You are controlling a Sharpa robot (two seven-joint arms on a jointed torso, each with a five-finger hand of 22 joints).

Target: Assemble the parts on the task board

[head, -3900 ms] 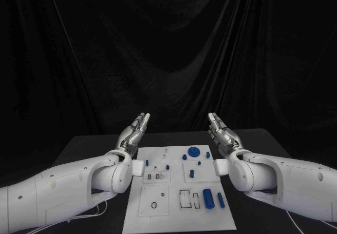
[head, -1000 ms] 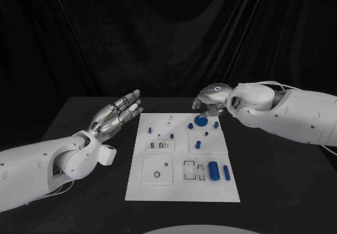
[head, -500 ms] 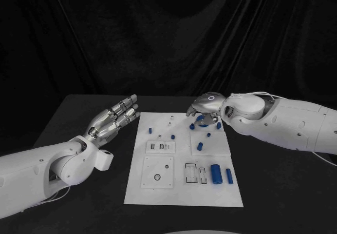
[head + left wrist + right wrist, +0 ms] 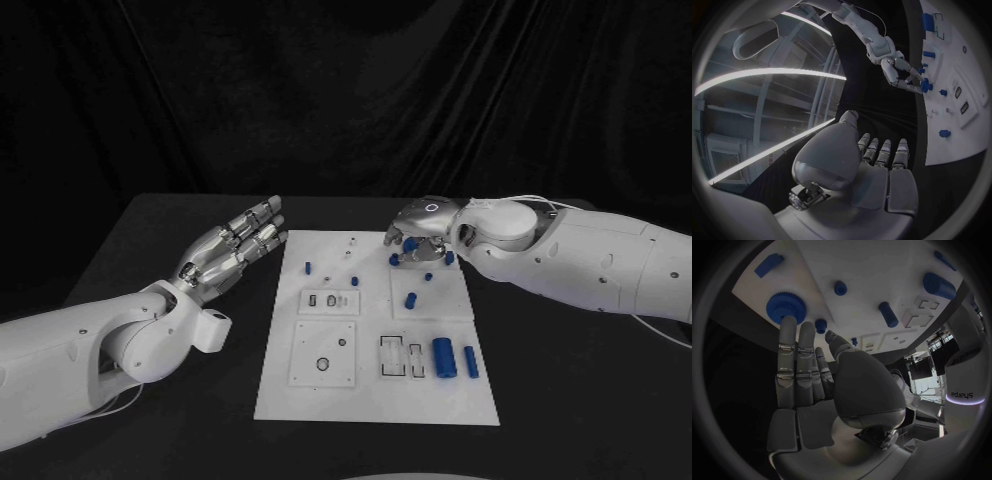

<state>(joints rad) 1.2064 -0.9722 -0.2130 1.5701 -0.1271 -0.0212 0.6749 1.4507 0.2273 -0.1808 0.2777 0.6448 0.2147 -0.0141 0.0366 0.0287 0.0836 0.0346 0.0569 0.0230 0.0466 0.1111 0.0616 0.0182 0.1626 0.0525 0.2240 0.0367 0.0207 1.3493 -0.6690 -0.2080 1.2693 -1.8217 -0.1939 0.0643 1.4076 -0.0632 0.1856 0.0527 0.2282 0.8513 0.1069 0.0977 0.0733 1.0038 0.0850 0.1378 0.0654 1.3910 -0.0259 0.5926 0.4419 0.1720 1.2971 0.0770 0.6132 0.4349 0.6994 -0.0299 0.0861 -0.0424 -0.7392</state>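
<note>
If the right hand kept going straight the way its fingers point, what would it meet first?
Most likely the blue gear: the right hand points its fingertips at the gear's edge on the white board. Whether they already touch is unclear.

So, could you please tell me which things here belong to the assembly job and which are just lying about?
Job:
- board
- gear, at the right hand's fingertips
- large cylinder
- slim cylinder
- small pegs, e.g.

Lying about:
- table
- left hand, open, beside the board
</note>
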